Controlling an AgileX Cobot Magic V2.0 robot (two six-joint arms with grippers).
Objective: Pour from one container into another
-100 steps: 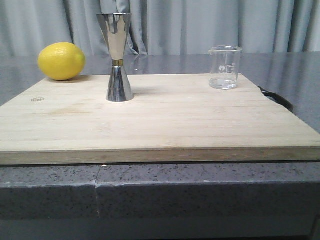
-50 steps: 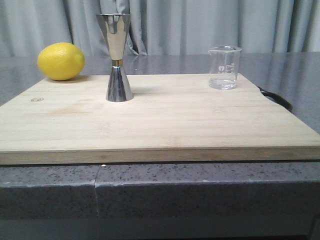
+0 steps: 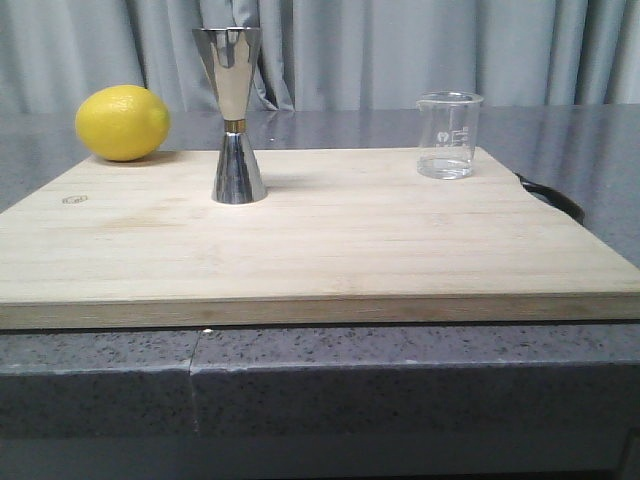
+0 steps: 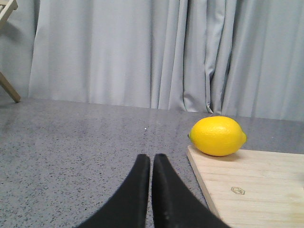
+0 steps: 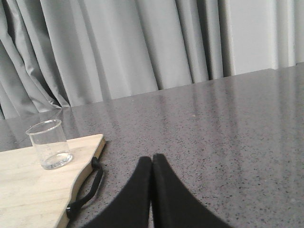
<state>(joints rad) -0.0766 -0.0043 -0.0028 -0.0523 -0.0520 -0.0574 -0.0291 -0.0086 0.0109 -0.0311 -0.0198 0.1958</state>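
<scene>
The clear glass beaker point(image 3: 449, 135) stands upright at the back right of the wooden board point(image 3: 320, 250); the right wrist view also shows this container point(image 5: 50, 145) near the board's corner. The steel hourglass jigger point(image 3: 235, 115) stands upright at the back left of the board. Neither arm appears in the front view. My left gripper point(image 4: 151, 157) is shut and empty over the grey counter, left of the board. My right gripper point(image 5: 152, 158) is shut and empty over the counter, right of the board.
A yellow lemon point(image 3: 122, 122) rests at the board's back left corner, also in the left wrist view point(image 4: 217, 136). A black strap loop point(image 5: 85, 190) hangs off the board's right edge. Grey curtains point(image 3: 400, 50) close the back. The grey counter point(image 3: 320, 370) surrounds the board.
</scene>
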